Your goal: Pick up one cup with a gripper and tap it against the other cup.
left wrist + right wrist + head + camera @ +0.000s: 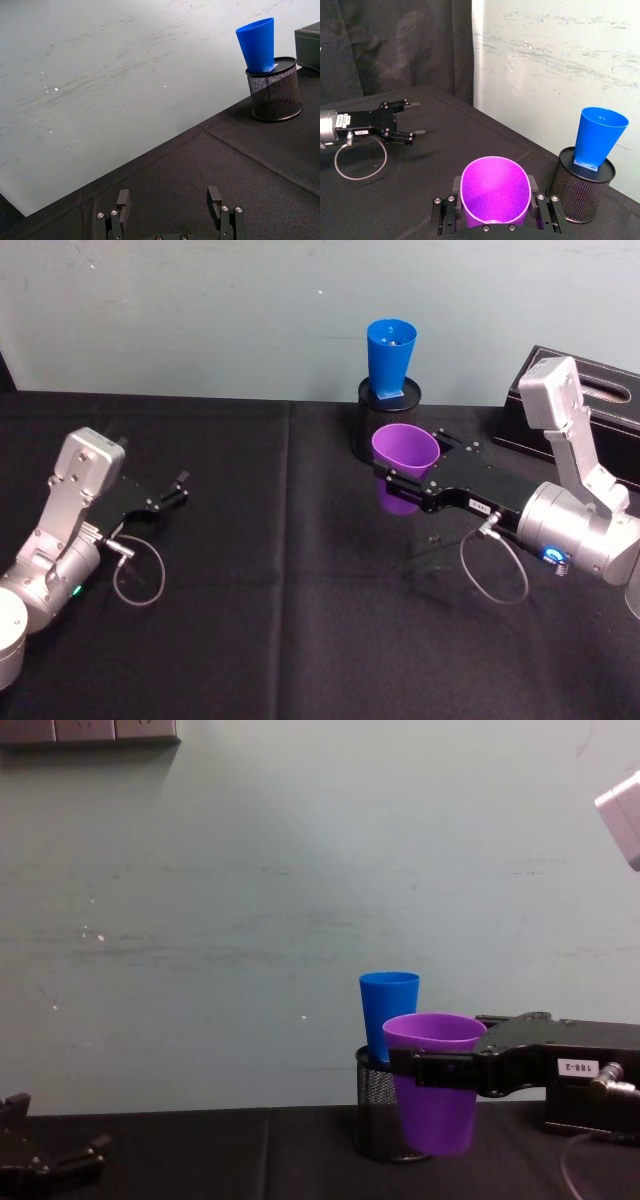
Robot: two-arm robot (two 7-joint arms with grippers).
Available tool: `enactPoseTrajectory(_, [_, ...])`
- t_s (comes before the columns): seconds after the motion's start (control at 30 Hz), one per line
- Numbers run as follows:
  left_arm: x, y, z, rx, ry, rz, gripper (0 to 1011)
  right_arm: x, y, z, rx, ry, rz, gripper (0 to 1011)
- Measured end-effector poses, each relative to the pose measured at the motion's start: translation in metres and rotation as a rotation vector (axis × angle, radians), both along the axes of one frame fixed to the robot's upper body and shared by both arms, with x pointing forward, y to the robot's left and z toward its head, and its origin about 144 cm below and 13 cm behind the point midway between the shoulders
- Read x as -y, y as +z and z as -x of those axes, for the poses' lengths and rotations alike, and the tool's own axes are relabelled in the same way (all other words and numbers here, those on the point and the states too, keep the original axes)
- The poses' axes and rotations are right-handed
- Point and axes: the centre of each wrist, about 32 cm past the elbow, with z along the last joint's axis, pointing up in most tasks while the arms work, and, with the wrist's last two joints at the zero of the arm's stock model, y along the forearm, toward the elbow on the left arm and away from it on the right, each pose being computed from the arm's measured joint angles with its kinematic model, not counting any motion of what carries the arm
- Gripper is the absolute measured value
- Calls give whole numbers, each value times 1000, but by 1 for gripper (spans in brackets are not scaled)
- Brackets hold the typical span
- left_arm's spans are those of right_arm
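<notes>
Black cloth is spread over the worktop (300, 590). The purple cup (405, 452) is held aloft, clasped by the right gripper (397, 484), just before the mesh pen holder (368, 425) bearing the blue cup (391, 358). A raised forward nudge is judged next. The left gripper (178, 488) is parked at left, spread.

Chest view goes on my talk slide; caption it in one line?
Right hand grips the purple cup in front of the blue cup, which stands on a black mesh holder.

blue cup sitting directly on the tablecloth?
No, the blue cup stands on the black mesh holder, its lower end resting on the holder's closed top.
</notes>
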Motion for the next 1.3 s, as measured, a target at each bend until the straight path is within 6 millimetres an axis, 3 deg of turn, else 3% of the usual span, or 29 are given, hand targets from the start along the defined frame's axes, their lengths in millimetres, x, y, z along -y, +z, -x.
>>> enactPoseTrajectory(1.3, [0,0,0,0,0,0,1005,0,0,0,0,0,0,726])
